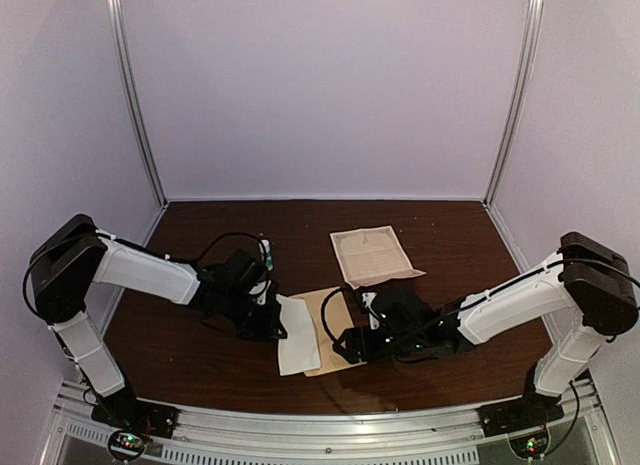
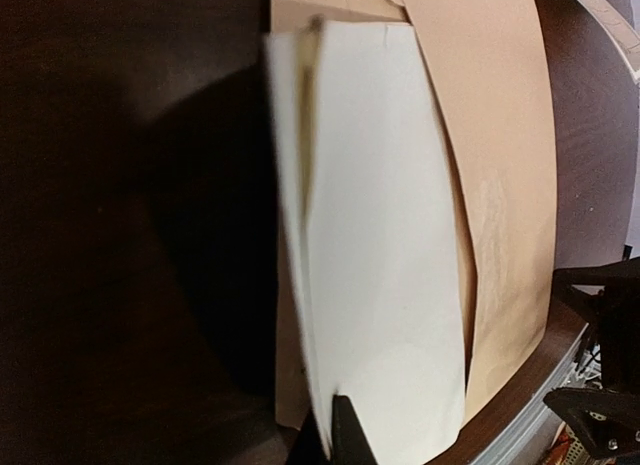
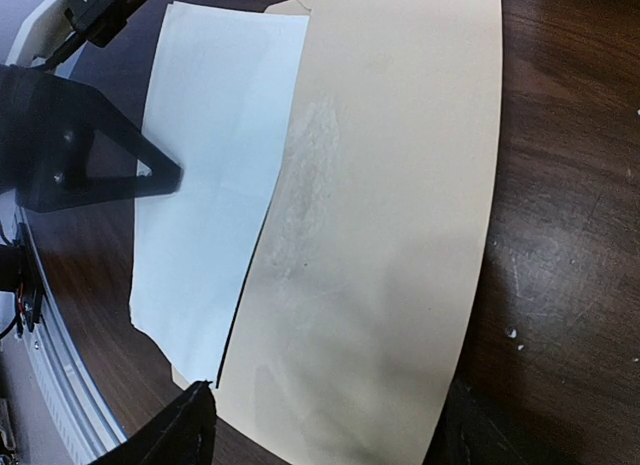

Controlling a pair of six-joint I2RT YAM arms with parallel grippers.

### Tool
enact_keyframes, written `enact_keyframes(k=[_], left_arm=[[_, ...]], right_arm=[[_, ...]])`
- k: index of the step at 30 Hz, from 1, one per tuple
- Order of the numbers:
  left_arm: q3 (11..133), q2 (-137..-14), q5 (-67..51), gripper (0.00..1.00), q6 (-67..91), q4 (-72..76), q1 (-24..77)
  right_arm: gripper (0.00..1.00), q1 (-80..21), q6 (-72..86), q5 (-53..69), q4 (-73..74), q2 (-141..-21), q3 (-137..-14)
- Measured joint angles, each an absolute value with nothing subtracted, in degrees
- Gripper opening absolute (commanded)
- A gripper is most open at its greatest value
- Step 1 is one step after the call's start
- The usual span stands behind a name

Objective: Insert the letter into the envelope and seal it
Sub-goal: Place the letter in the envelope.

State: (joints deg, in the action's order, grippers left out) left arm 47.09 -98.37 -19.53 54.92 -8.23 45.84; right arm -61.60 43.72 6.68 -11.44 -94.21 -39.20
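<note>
The letter (image 1: 298, 337) is a folded white sheet lying at the left of the tan envelope (image 1: 322, 315), near the table's front. My left gripper (image 1: 272, 320) is shut on the sheet's left edge; in the left wrist view its dark fingertips (image 2: 345, 430) pinch the letter (image 2: 370, 235) beside the envelope (image 2: 500, 185). In the right wrist view the letter's (image 3: 215, 165) right edge lies on top of the envelope. My right gripper (image 3: 330, 435) stands open, one finger on each side of the envelope's near end, holding nothing. From the top, the right gripper (image 1: 350, 343) sits low over the envelope.
A cream sheet with a plain pale border (image 1: 372, 253) lies flat on the brown table (image 1: 460, 235) behind the envelope. The metal rail (image 1: 330, 430) runs along the front edge. White walls close in the back and sides.
</note>
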Motion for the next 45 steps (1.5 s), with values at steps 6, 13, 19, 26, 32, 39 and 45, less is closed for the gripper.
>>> enact_keyframes(k=[6,13,19,26,32,39,45], left_arm=[[47.33,-98.26,-18.59,0.0,54.92,-8.29,45.8],[47.33,-97.93,-17.74,0.0,54.94,-8.69,45.08],[47.33,-97.93,-17.74,0.0,54.83,-8.67,44.93],[47.33,-97.93,-17.82,0.0,53.93,-8.64,44.88],[47.33,-97.93,-18.02,0.0,53.28,-8.64,44.77],[47.33,-97.93,-18.06,0.0,53.01,-8.62,44.77],[47.33,-97.93,-18.04,0.0,52.99,-8.6,44.77]], right_arm=[[0.79,-61.6,43.72,6.68,-11.44,-94.21,-39.2],[0.79,-61.6,43.72,6.68,-11.51,-94.21,-39.2],[0.79,-61.6,43.72,6.7,-11.57,-94.21,-39.2],[0.79,-61.6,43.72,6.74,-11.64,-94.21,-39.2],[0.79,-61.6,43.72,7.4,-11.66,-94.8,-39.68],[0.79,-61.6,43.68,7.81,-11.81,-95.66,-40.36],[0.79,-61.6,43.68,7.75,-11.75,-95.9,-40.69]])
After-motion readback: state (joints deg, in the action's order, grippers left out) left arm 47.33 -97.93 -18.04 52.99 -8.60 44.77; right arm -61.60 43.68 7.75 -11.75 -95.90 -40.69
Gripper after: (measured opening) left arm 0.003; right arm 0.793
